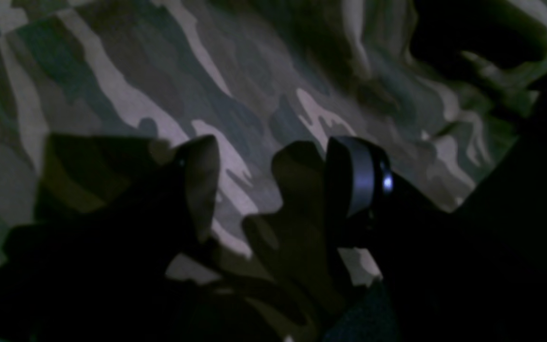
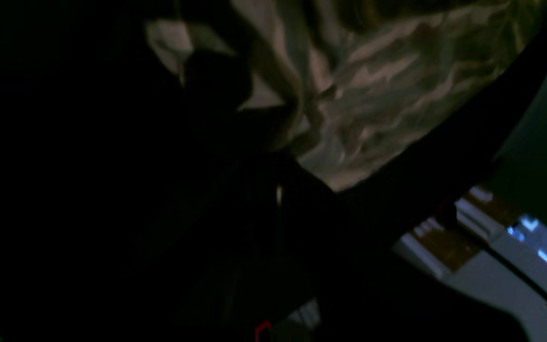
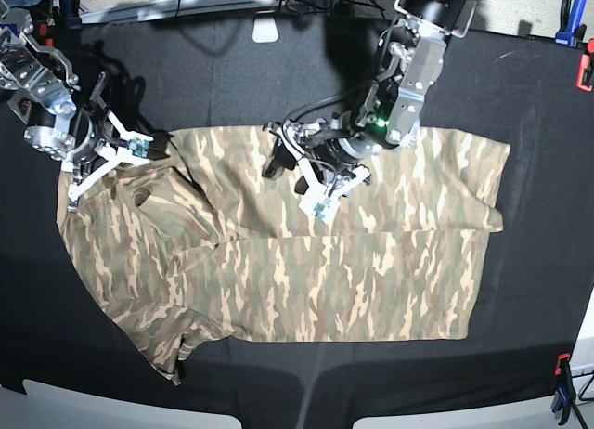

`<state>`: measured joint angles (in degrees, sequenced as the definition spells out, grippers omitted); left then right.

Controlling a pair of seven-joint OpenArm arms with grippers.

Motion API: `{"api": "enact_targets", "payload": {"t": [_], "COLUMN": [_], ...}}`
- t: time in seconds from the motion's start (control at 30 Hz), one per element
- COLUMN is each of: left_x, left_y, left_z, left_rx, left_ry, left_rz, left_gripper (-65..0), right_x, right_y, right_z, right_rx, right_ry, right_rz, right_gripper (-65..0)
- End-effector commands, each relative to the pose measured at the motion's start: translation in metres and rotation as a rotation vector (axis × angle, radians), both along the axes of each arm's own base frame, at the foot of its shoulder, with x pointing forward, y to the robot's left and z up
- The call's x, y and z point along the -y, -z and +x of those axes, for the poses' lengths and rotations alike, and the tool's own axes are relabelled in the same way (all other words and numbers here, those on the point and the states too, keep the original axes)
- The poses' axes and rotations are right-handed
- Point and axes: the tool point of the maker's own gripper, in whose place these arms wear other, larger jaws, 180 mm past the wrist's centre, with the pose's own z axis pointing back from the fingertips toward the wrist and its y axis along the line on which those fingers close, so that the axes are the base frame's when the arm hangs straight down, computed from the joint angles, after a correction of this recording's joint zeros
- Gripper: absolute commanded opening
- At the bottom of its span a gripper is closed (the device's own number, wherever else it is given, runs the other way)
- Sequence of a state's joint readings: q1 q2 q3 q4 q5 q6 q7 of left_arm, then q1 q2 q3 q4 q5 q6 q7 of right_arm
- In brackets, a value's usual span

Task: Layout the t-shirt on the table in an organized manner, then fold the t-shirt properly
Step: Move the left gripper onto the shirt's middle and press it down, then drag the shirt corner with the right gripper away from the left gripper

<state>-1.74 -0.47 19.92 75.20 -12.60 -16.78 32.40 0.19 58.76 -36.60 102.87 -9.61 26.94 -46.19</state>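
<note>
Base view gives me the whole layout, which neither wrist camera does: the table (image 3: 538, 113), draped in black cloth, with the t-shirt (image 3: 325, 280) spread over its middle. From here the shirt looks partly folded, its far edge turned over toward the centre, and one sleeve hangs toward the near left corner of the picture. Small clamps (image 3: 568, 20) sit at the table's right edge.

My left arm reaches in from the far side and bends down over the shirt's upper middle. Its left gripper (image 3: 320, 183) hovers low above the cloth, its pale camera bracket pointing toward the near edge. On the left wrist view I see those jaws standing well apart, with only camouflage fabric (image 1: 159, 71) between and beyond them, nothing pinched.

My right arm comes in at the picture's far left, and its right gripper (image 3: 139, 149) sits at the shirt's top left corner. The right wrist view is very dark; I make out bunched cloth (image 2: 373, 85) rising close against the black fingers, and the jaws are pressed together. Whether they actually pinch the fabric I cannot tell from that picture.
</note>
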Motion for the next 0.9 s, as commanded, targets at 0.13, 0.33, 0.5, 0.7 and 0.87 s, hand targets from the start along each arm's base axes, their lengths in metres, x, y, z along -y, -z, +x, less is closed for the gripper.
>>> {"api": "enact_targets", "payload": {"t": [0.13, 0.33, 0.5, 0.7, 0.87], "left_x": [0.000, 0.000, 0.000, 0.000, 0.000], "left_y": [0.002, 0.002, 0.002, 0.002, 0.003], "left_z": [-0.001, -0.001, -0.001, -0.001, -0.001], "left_rx": [-0.017, -0.017, -0.017, -0.017, -0.020], "left_ry": [0.008, 0.008, 0.008, 0.008, 0.009], "left_rz": [0.026, 0.027, 0.026, 0.025, 0.028], "left_gripper": [-31.5, -31.5, -31.5, -31.5, -31.5], "right_x": [0.045, 0.089, 0.092, 0.042, 0.019], "right_y": [-0.031, -0.056, -0.062, -0.039, -0.033], "right_z": [0.009, -0.002, -0.004, -0.006, 0.005], "right_rx": [0.046, 0.002, -0.011, -0.027, 0.019], "right_ry": [0.032, 0.082, 0.081, 0.046, -0.030], "right_rz": [-0.143, -0.231, -0.214, -0.035, 0.014], "right_gripper": [-65.0, -65.0, -65.0, -62.1, -41.4]}}
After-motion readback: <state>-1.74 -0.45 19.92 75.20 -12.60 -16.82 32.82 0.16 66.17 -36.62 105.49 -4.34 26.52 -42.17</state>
